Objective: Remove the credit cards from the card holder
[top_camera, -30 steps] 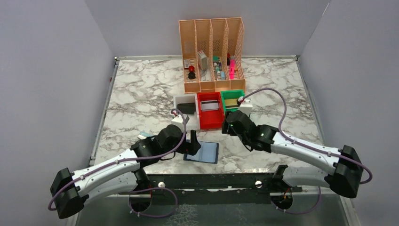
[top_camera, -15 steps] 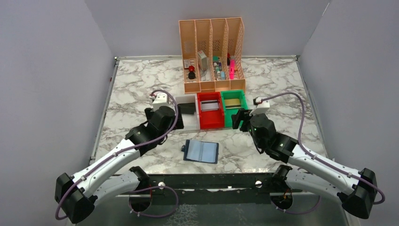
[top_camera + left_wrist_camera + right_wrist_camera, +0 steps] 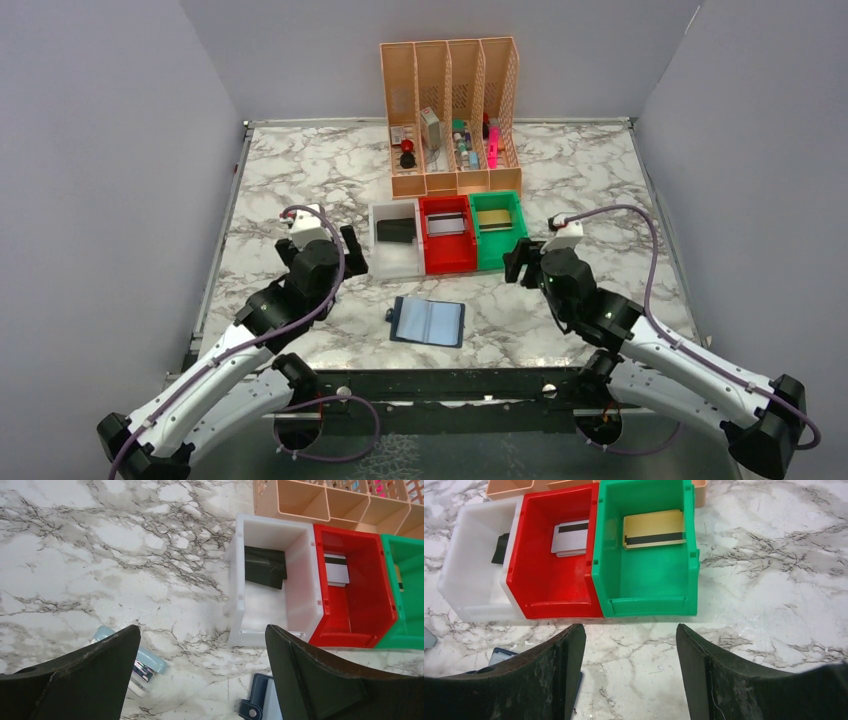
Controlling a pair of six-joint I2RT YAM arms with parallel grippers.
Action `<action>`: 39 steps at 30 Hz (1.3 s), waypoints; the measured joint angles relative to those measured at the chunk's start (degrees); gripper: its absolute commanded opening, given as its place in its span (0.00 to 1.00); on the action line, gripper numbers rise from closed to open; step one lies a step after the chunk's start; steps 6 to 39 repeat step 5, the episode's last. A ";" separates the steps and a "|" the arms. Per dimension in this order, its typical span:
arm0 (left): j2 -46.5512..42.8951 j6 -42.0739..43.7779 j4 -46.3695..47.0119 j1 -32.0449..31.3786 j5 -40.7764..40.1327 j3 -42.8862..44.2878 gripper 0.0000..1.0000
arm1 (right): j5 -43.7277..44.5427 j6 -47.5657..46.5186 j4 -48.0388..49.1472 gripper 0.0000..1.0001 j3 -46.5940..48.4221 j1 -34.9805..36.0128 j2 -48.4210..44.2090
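The dark navy card holder (image 3: 428,321) lies open and flat on the marble near the front edge; its pockets look empty. A corner of it shows in the left wrist view (image 3: 257,705). A black card (image 3: 397,230) lies in the white bin (image 3: 235,580), a silver-grey card (image 3: 570,537) in the red bin (image 3: 549,602), and a gold card (image 3: 654,529) in the green bin (image 3: 646,605). My left gripper (image 3: 352,250) is open and empty, left of the white bin. My right gripper (image 3: 515,262) is open and empty, just in front of the green bin's right corner.
The tall orange slotted file rack (image 3: 450,110) stands behind the three bins with small items in it. A light blue stapler-like object (image 3: 145,662) lies on the marble under my left gripper. Grey walls enclose the table on three sides.
My left gripper has drawn back from the card holder, up and to the left. My right gripper has moved off the green bin, to the right. The card holder stays put.
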 measured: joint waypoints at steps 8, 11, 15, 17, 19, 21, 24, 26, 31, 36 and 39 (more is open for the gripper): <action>1.27 -0.04 -0.42 0.00 -0.55 0.00 0.99 | 0.02 0.72 -1.11 0.72 0.35 0.00 1.64; 1.27 -0.04 -0.42 0.00 -0.55 0.00 0.99 | 0.02 0.72 -1.11 0.72 0.35 0.00 1.64; 1.27 -0.04 -0.42 0.00 -0.55 0.00 0.99 | 0.02 0.72 -1.11 0.72 0.35 0.00 1.64; 1.27 -0.04 -0.42 0.00 -0.55 0.00 0.99 | 0.02 0.72 -1.11 0.72 0.35 0.00 1.64; 1.27 -0.04 -0.42 0.00 -0.55 0.00 0.99 | 0.02 0.72 -1.11 0.72 0.35 0.00 1.64; 1.27 -0.04 -0.42 0.00 -0.55 0.00 0.99 | 0.02 0.72 -1.11 0.72 0.35 0.00 1.64; 1.27 -0.04 -0.42 0.00 -0.55 0.00 0.99 | 0.02 0.72 -1.11 0.72 0.35 0.00 1.64; 1.27 -0.04 -0.42 0.00 -0.55 0.00 0.99 | 0.02 0.72 -1.11 0.72 0.35 0.00 1.64; 1.27 -0.04 -0.42 0.00 -0.55 0.00 0.99 | 0.02 0.72 -1.11 0.72 0.35 0.00 1.64; 1.27 -0.04 -0.42 0.00 -0.55 0.00 0.99 | 0.02 0.72 -1.11 0.72 0.35 0.00 1.64; 1.27 -0.04 -0.42 0.00 -0.55 0.00 0.99 | 0.02 0.72 -1.11 0.72 0.35 0.00 1.64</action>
